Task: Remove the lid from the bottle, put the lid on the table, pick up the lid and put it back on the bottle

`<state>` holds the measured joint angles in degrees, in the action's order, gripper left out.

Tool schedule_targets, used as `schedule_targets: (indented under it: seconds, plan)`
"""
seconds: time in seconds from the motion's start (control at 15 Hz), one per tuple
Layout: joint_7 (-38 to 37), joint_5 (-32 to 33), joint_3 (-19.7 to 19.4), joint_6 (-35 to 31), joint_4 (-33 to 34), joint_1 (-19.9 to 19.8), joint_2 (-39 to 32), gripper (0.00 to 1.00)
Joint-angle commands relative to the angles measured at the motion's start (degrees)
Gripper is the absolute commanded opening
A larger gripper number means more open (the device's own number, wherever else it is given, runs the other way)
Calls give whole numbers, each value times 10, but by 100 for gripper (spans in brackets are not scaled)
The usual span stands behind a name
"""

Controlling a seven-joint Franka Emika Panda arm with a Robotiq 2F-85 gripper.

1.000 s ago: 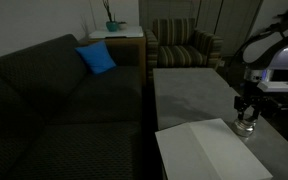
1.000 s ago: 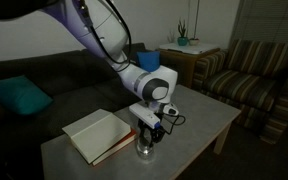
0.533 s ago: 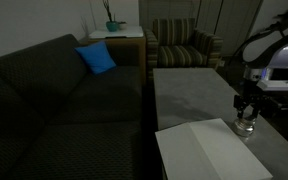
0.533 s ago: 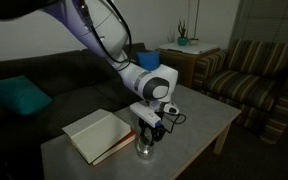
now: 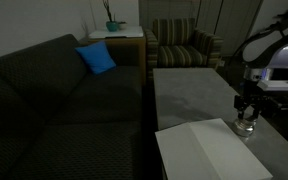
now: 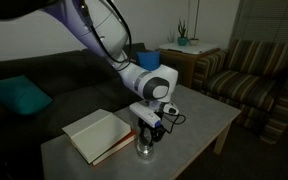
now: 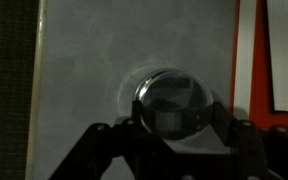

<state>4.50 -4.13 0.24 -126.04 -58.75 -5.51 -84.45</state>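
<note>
The squat glassy bottle point(image 6: 145, 150) stands on the grey table point(image 6: 199, 125) beside the white book, and it also shows in an exterior view point(image 5: 246, 127). In the wrist view the round grey lid point(image 7: 174, 102) sits on the bottle, seen from straight above. My gripper point(image 7: 174, 125) comes straight down over it, with one dark finger point(image 7: 127, 128) against the lid's left side and the other against its right side. The jaws stand about as wide as the lid and appear to press on it. The gripper also shows in both exterior views point(image 6: 149, 132) point(image 5: 247, 108).
A white book lies on a red book on the table next to the bottle. A dark sofa point(image 5: 54, 110) with a blue cushion runs along one side of the table. A striped armchair point(image 6: 259, 75) and a wooden side table with a plant point(image 5: 114, 35) stand beyond.
</note>
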Motion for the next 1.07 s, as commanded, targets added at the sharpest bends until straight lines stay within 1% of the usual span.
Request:
schedule_targets:
  seconds: [0.0,0.27,0.33,0.4,0.47,0.6,0.67,1.0]
  plan:
    - [9,6,4,19,7,-3,0,44]
    - [10,6,5,21,7,-3,0,44]
    - [9,6,5,22,7,-4,0,72]
    - [9,5,5,21,7,-4,0,94]
    - [9,5,5,21,7,-4,0,94]
    - [9,5,5,20,7,-5,0,99]
    - [9,4,5,20,8,-5,0,100]
    - [10,4,6,19,9,-6,0,100]
